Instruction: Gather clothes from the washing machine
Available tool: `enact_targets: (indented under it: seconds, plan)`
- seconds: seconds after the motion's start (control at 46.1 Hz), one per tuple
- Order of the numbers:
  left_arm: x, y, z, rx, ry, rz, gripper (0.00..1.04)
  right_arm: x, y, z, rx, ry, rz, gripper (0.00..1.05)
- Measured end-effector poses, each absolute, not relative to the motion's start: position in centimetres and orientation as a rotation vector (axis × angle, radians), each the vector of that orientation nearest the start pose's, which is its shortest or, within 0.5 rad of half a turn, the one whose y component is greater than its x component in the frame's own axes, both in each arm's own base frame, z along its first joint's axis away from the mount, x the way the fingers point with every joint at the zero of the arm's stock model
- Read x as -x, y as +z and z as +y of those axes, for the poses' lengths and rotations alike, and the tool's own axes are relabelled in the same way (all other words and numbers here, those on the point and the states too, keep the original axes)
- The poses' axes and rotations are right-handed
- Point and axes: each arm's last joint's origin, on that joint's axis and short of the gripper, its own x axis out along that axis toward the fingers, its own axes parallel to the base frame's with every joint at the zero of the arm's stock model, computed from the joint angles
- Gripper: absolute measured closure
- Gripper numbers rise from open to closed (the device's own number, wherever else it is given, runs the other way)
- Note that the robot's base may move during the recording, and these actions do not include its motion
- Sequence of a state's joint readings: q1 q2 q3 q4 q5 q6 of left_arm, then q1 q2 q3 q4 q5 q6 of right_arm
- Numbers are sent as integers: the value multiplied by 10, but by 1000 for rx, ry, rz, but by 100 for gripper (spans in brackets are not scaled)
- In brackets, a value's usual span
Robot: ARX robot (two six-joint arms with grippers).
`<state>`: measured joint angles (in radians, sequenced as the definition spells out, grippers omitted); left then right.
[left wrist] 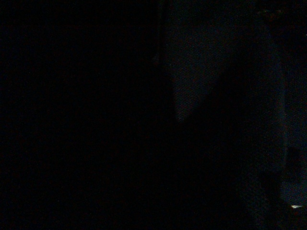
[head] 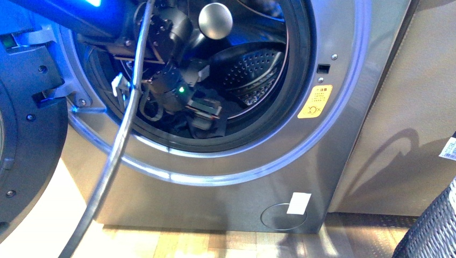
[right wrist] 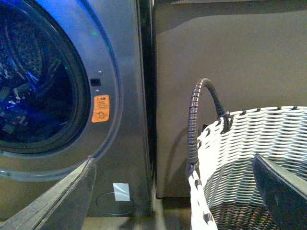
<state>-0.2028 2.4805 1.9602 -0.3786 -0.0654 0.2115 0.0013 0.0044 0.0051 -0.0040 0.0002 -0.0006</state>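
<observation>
**Ana:** What does the front view show?

**Ben:** A grey metallic washing machine (head: 226, 188) with its door (head: 27, 134) swung open to the left. A yellow sticker (head: 314, 101) sits beside the porthole. The robot's left arm, trailed by a grey cable (head: 115, 156), extends into the perforated steel drum (head: 253, 64). The clothes (head: 180, 128) lie low at the front of the drum as a dark, shapeless heap. The left gripper (head: 204, 115) is down against that heap. Whether its fingers are apart or together cannot be told.

**Ana:** And the left wrist view?

**Ben:** It is dark, so nothing can be read from it.

**Ana:** The right wrist view?

**Ben:** The right gripper (right wrist: 173, 163) hangs outside the machine with its fingers spread wide and nothing between them. A woven white-and-dark basket (right wrist: 249, 143) with a looped handle (right wrist: 196, 124) stands just beside the machine. No garment can be made out in the drum from here.

**Ana:** How would the clothes handle?

**Ben:** Probably soft and limp, light unless damp, and not fragile. They would sag and trail when lifted. A pinch on a raised fold near the middle of the heap looks safest, and the fabric could snag on the door rim.
</observation>
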Motion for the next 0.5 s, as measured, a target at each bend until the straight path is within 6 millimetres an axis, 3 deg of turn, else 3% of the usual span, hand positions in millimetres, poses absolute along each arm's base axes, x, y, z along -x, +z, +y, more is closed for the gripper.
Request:
enact_targets:
  seconds: [0.26,0.498]
  plan:
    - [-518,121,-95,-283,-213,867,92,-98,165,0,1,1,3,7]
    - [-504,120,-93,-268,-253,821,97,-98,165,0,1,1,3,7]
